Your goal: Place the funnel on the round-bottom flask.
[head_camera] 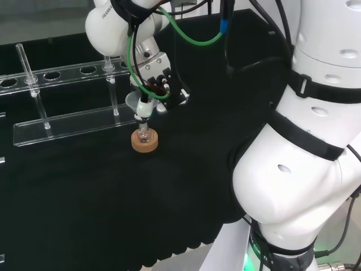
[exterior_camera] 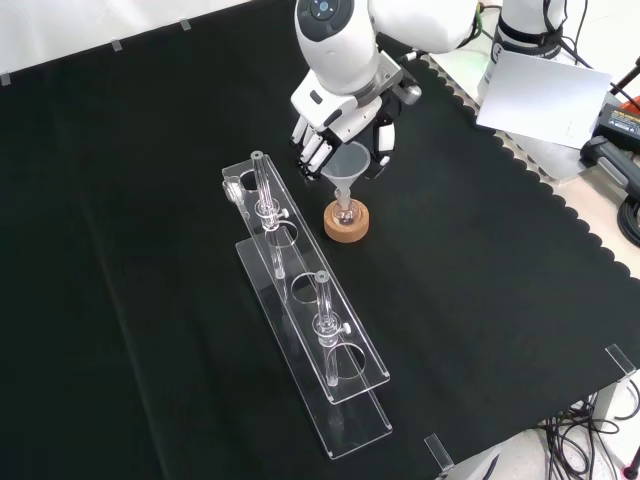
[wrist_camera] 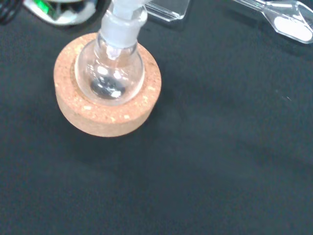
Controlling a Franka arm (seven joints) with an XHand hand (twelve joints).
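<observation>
A small clear round-bottom flask (exterior_camera: 345, 212) stands upright in a cork ring (exterior_camera: 347, 228) near the middle of the black cloth. A clear funnel (exterior_camera: 348, 163) sits with its stem in the flask's neck. The hand (exterior_camera: 347, 112) comes down from the front view's top, fingers on one side of the funnel's cone and thumb on the other, curled round it. From the head view, the hand (head_camera: 161, 83) hangs just above the flask (head_camera: 144, 134) and cork ring (head_camera: 145, 144), with the funnel (head_camera: 134, 103) between its fingers and thumb. Close up in the wrist view are the flask (wrist_camera: 110, 73) and cork ring (wrist_camera: 107, 115).
A long clear plastic rack (exterior_camera: 310, 330) lies left of the flask in the front view, with two upright glass tubes (exterior_camera: 262, 185) (exterior_camera: 322, 300) in it. In the head view the rack (head_camera: 67, 121) stands beyond the flask. The cloth's scalloped edge (exterior_camera: 560, 210) runs at the front view's right.
</observation>
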